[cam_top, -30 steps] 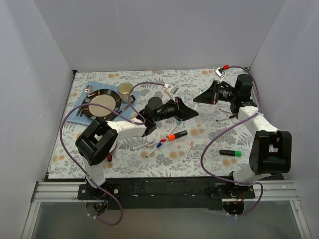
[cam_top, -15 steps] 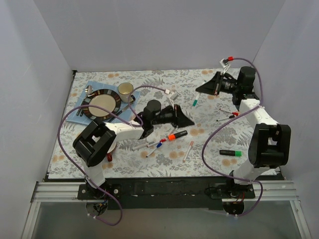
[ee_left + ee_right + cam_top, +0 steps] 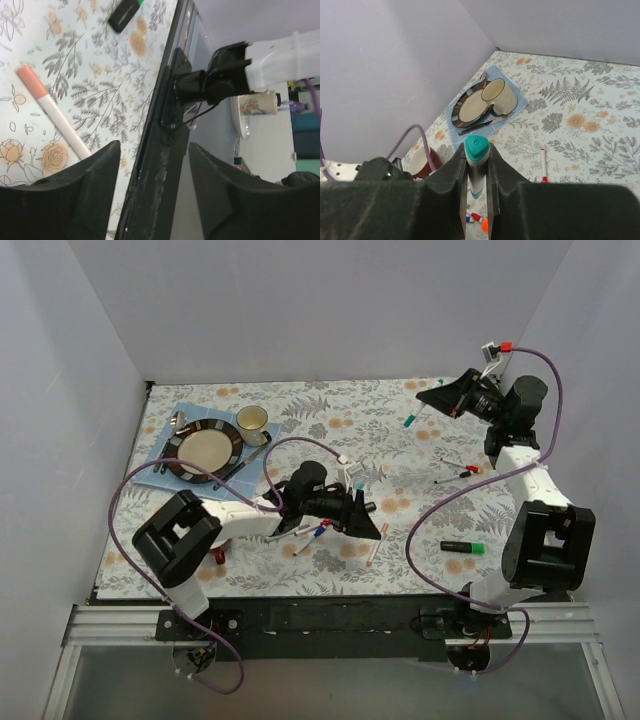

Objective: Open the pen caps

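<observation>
Left pincer (image 3: 362, 515) is low over the table (image 3: 300, 410), fingers spread, nothing between them. A pen with a salmon cap (image 3: 30, 80) lies just beside it, flat on the cloth.

Farther right, the right pincer (image 3: 432, 400) is up in the air, pressed onto a white pen (image 3: 478, 182). The teal cap (image 3: 476, 149) pokes out past the fingertips and is not yet off.

Likely step: pulling that cap. Bring the left up and pinch the cap alone, not the barrel. Pull straight along the pen's line while the right grips firm. A crooked pull could twist the pen loose.
</observation>
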